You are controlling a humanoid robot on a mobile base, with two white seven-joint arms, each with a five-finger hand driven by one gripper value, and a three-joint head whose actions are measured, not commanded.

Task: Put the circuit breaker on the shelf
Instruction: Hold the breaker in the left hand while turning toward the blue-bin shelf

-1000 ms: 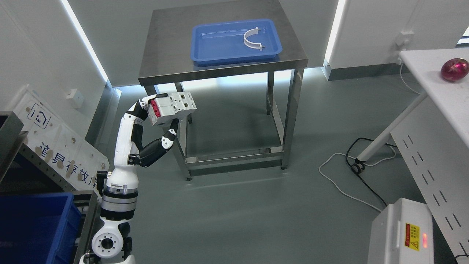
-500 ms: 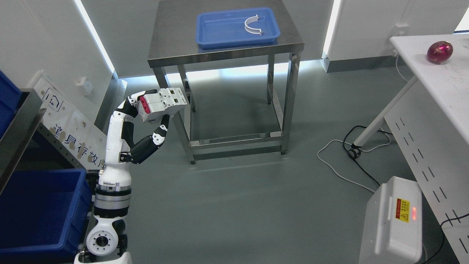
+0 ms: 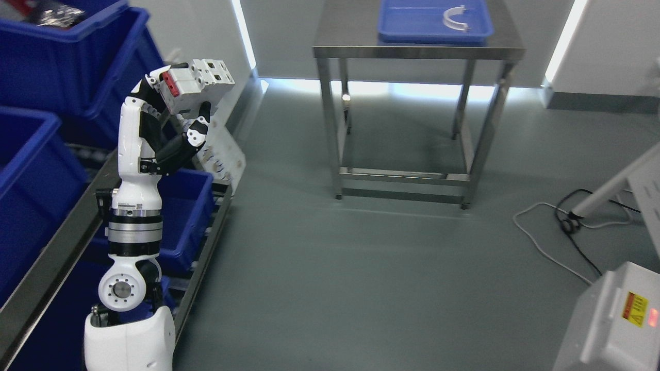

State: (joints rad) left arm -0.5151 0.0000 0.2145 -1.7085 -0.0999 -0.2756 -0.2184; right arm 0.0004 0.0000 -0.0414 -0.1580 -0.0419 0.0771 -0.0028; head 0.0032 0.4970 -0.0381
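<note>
My left hand is shut on a white circuit breaker with a red end face, and holds it up in the air. The hand is at the upper left of the head view, in front of the shelf rack. The rack holds several blue bins: one at the top left, one at the left edge and one lower down behind my forearm. The breaker is above and to the right of these bins, touching none of them. My right arm is not in view.
A steel table stands at the back with a blue tray holding a white curved clip. A white signboard leans against the rack. Cables lie on the floor at right, next to a white box.
The camera has swung left, so the table slid right and the shelf bins came into view. My left hand has kept its grasp on the breaker and now holds it higher in the picture.
</note>
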